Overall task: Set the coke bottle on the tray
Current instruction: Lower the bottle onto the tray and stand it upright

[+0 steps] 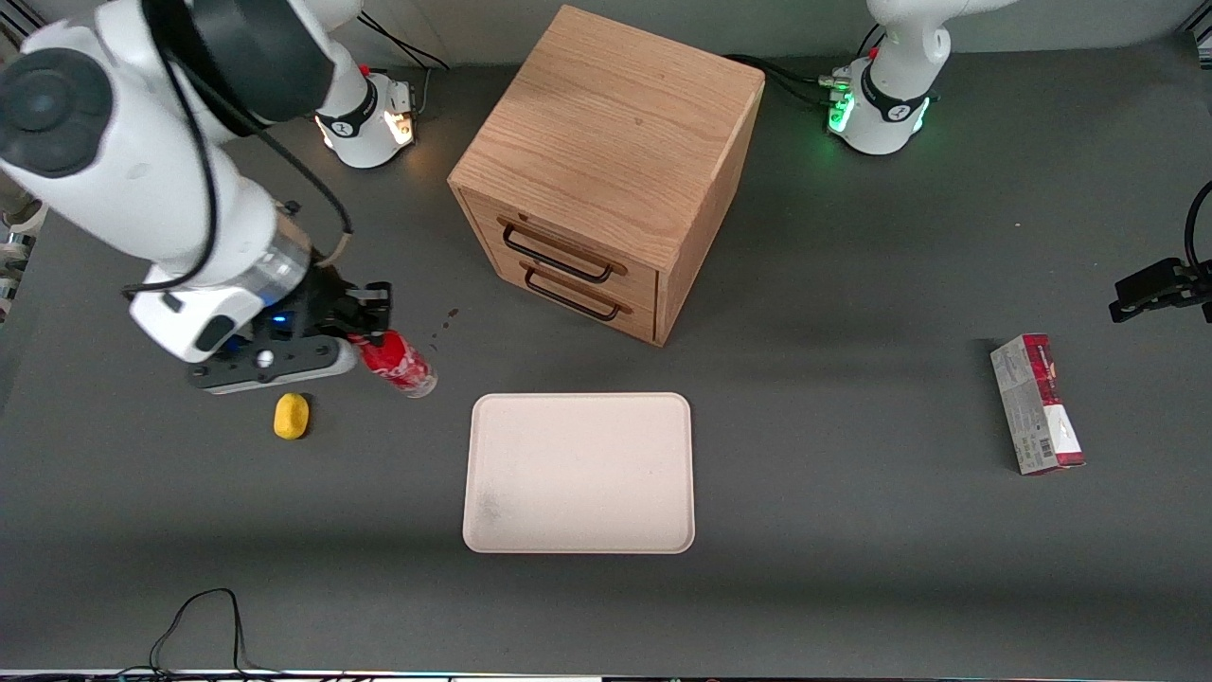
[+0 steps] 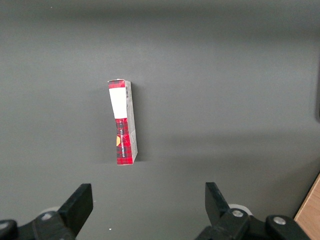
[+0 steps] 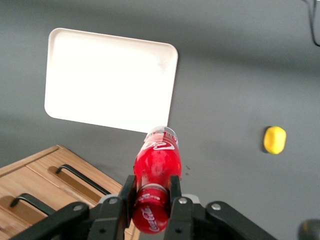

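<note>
My black two-finger gripper (image 3: 150, 197) is clamped on the small red coke bottle with white script (image 3: 156, 172), fingers pinching its capped neck end; the clear base points toward the flat cream rectangular tray (image 1: 579, 472), with the bottle near that tray's working-arm end, not yet over it; I judge it light, rigid and slick, so this grip near the end may let it swing or slip.

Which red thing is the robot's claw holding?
The coke bottle, the slim round one with white writing. The gripper is shut on it near the cap. The other red thing, a flat carton, lies untouched toward the parked arm's end.
</note>
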`<state>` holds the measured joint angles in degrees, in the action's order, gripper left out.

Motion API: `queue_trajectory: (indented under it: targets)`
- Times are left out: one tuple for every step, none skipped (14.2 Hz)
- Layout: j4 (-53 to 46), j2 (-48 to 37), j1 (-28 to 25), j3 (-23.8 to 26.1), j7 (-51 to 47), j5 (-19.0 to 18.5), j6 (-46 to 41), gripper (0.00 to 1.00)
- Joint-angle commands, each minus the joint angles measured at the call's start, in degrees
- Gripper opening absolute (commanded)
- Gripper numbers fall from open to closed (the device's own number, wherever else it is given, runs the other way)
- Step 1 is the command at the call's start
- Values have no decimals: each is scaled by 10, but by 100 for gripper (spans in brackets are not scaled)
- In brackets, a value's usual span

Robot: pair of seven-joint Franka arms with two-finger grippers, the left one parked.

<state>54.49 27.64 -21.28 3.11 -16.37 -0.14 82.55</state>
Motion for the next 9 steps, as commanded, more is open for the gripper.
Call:
queue_trajectory:
  targets:
    - [-32,39,-2,1,-13,-7,23,0]
    - [-33,55,-2,0,-12,-7,44,0]
    - [-35,77,-2,-2,-11,-7,67,0]
    - [-46,98,1,-3,-10,-7,83,0]
    - [-63,125,2,-4,-10,-7,96,0]
    - [-75,145,2,-6,-9,-8,110,0]
    - [-76,159,3,-8,-6,-9,130,0]
    - [-76,175,3,-7,-5,-13,149,0]
    - [-76,188,3,-7,-5,-17,161,0]
